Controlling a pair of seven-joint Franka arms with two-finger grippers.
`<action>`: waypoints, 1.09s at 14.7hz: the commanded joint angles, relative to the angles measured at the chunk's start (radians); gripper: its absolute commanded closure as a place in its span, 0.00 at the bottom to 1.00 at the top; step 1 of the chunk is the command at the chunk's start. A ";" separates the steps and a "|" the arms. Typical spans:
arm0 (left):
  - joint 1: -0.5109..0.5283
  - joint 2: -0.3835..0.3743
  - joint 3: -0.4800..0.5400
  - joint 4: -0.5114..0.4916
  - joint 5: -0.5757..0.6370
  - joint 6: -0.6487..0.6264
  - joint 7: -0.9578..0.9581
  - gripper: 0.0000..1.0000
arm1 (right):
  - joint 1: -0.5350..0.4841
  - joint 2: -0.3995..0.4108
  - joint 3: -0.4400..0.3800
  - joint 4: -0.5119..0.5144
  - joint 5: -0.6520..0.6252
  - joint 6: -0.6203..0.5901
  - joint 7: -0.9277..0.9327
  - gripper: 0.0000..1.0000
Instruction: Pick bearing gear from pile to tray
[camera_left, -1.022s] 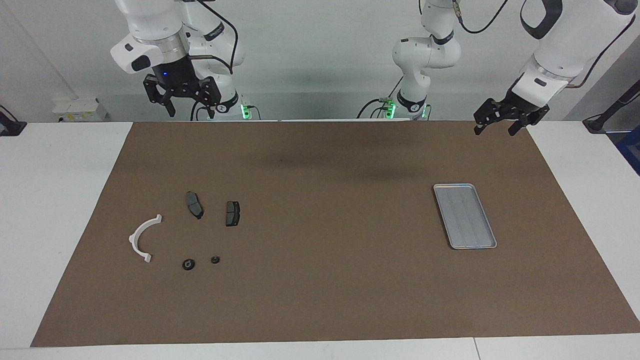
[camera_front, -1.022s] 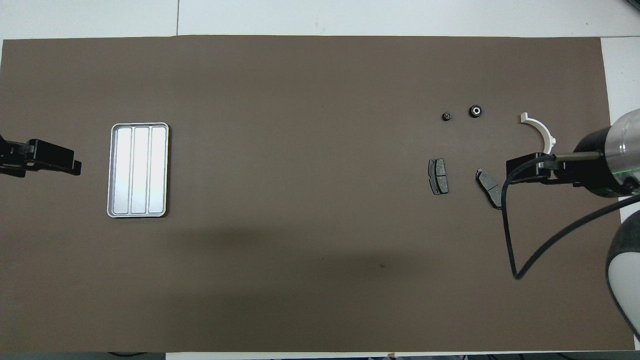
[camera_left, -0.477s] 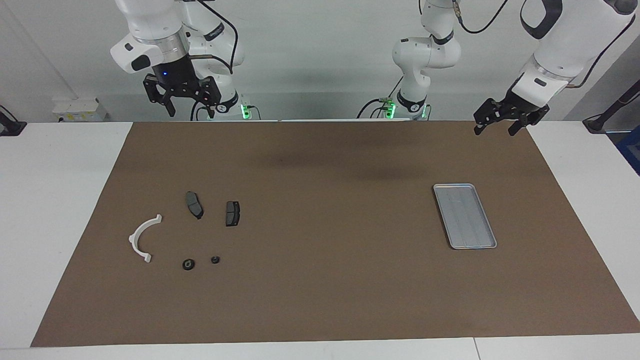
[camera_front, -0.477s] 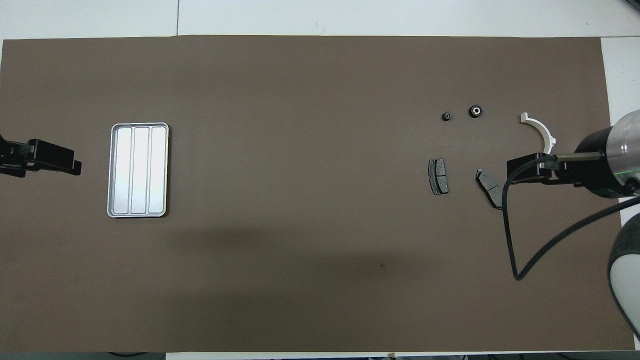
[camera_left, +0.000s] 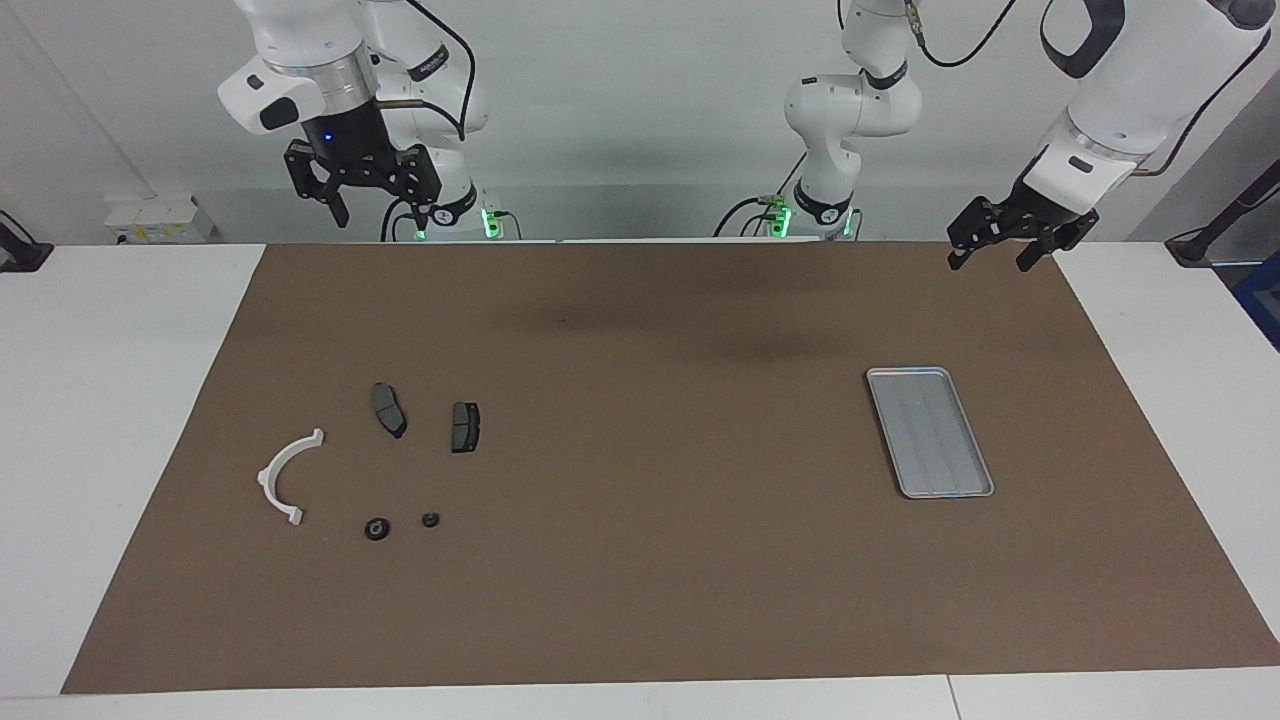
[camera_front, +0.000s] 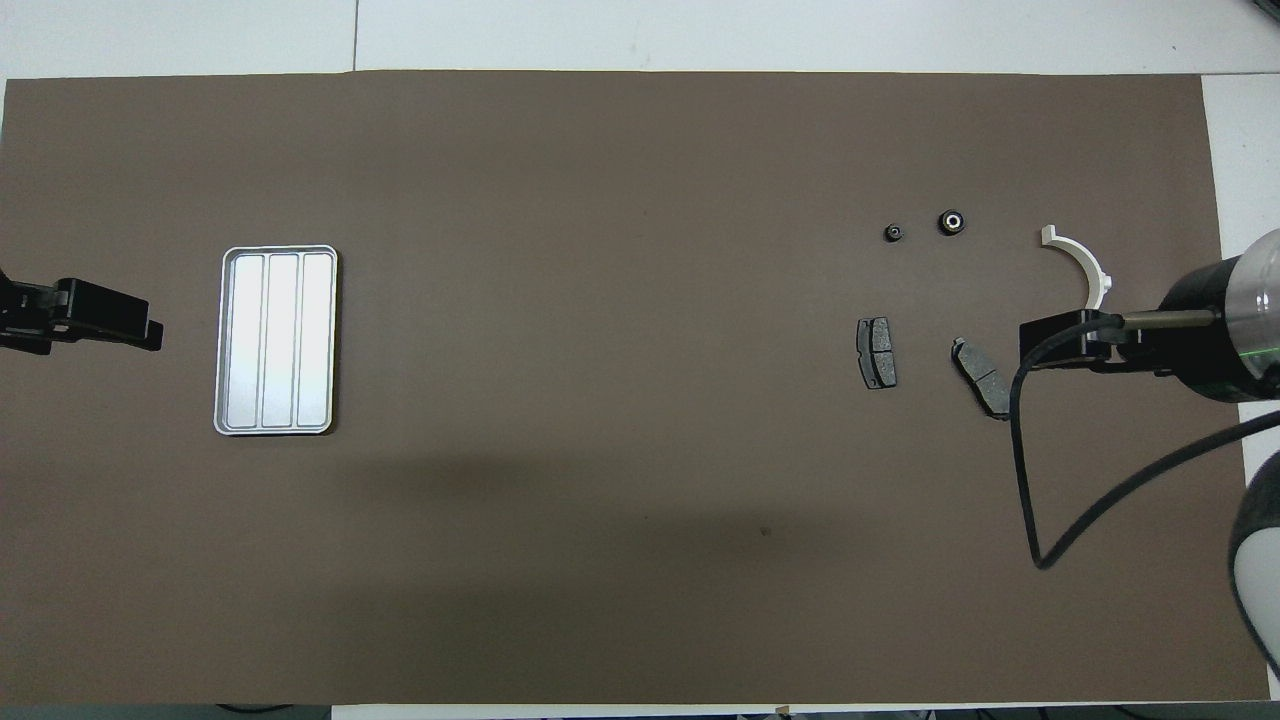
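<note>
The pile lies on the brown mat toward the right arm's end: a white half-ring bracket (camera_left: 285, 478), two dark grey pads (camera_left: 388, 409) (camera_left: 465, 427) and two tiny black round pieces (camera_left: 377, 528) (camera_left: 430, 520). In the overhead view the larger round piece (camera_front: 950, 221) has a light centre and the smaller one (camera_front: 893, 233) lies beside it. The silver ribbed tray (camera_left: 930, 432) (camera_front: 277, 340) lies empty toward the left arm's end. My right gripper (camera_left: 380, 222) (camera_front: 1050, 345) is open, empty and high over the pile's end of the mat. My left gripper (camera_left: 988, 262) (camera_front: 120, 322) is open, empty and raised beside the tray.
The brown mat (camera_left: 660, 560) covers most of the white table (camera_left: 120, 400). A black cable (camera_front: 1030, 480) loops down from the right arm over the mat.
My right gripper has risen a little. The left arm, the pile and the tray have not moved.
</note>
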 joint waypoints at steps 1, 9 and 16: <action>-0.005 -0.025 0.004 -0.027 -0.002 0.010 0.006 0.00 | -0.017 -0.023 0.001 -0.023 0.028 0.000 -0.017 0.00; -0.007 -0.025 0.004 -0.027 -0.002 0.010 0.006 0.00 | -0.038 0.029 -0.004 -0.118 0.025 0.180 -0.016 0.00; -0.005 -0.025 0.004 -0.027 -0.002 0.010 0.006 0.00 | -0.078 0.337 -0.005 -0.124 -0.015 0.476 0.017 0.01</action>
